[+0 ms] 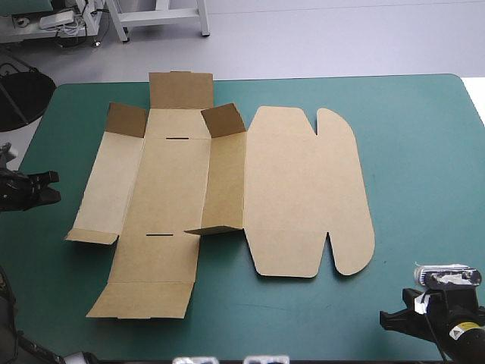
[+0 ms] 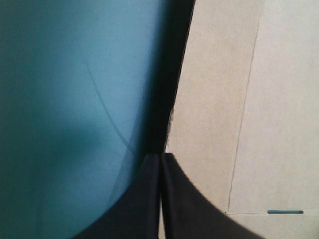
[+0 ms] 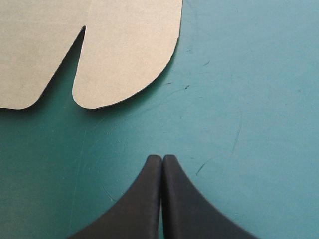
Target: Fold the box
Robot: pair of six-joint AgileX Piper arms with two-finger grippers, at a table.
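The brown box (image 1: 288, 182) lies as a cut sheet in the middle of the table, mostly flat. Two small corner flaps at its far side and one near its middle stand partly raised. My left gripper (image 1: 53, 186) is shut at the table's left edge, level with the sheet's left panel. In the left wrist view the left gripper (image 2: 162, 157) has its tips right at the edge of the box (image 2: 249, 99). My right gripper (image 1: 388, 318) sits shut at the near right corner. In the right wrist view the right gripper (image 3: 162, 159) rests short of the rounded lid flap (image 3: 124, 50).
The teal-green cover (image 1: 424, 152) shows as a wide strip to the right of the sheet and a narrower one on the left. The table's near edge runs close behind the right gripper. Two short slots (image 1: 177, 139) are cut in the box's middle panel.
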